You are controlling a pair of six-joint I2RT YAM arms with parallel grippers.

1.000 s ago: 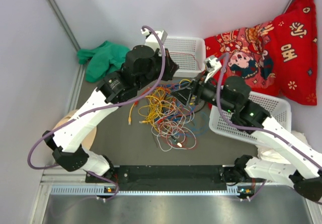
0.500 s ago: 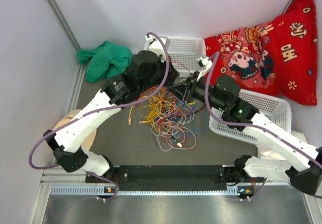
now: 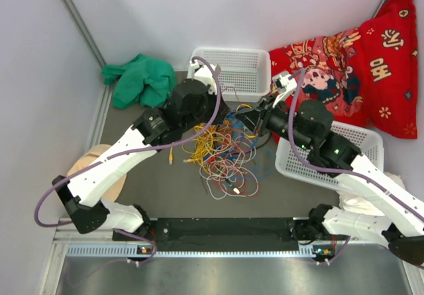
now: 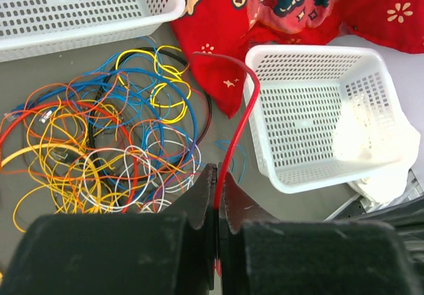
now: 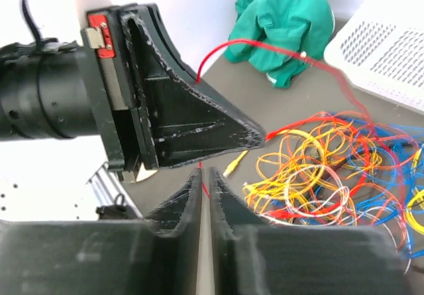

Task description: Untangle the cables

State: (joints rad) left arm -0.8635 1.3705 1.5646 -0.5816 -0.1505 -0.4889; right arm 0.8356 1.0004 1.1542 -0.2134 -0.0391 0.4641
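Observation:
The cables (image 3: 222, 152) lie as a tangled heap of yellow, orange, red, blue and white loops on the dark table, also seen in the left wrist view (image 4: 106, 142). My left gripper (image 4: 217, 176) is shut on a red cable (image 4: 245, 109) that arches up out of its jaws and drops back toward the heap. From above, the left gripper (image 3: 228, 108) hangs over the heap's far edge. My right gripper (image 5: 205, 174) is shut just under the left gripper's fingers (image 5: 192, 122), with a thin red strand of the red cable (image 5: 265, 44) pinched at its tips.
One white basket (image 3: 232, 69) stands at the back, and a second white basket (image 3: 365, 145) sits under the right arm with something white beside it. A red printed cushion (image 3: 358, 63) fills the back right. A green cloth (image 3: 136, 79) lies at the back left.
The right gripper has gone from open to shut, closing on the red strand beside the left gripper. The left gripper stayed shut and shifted slightly.

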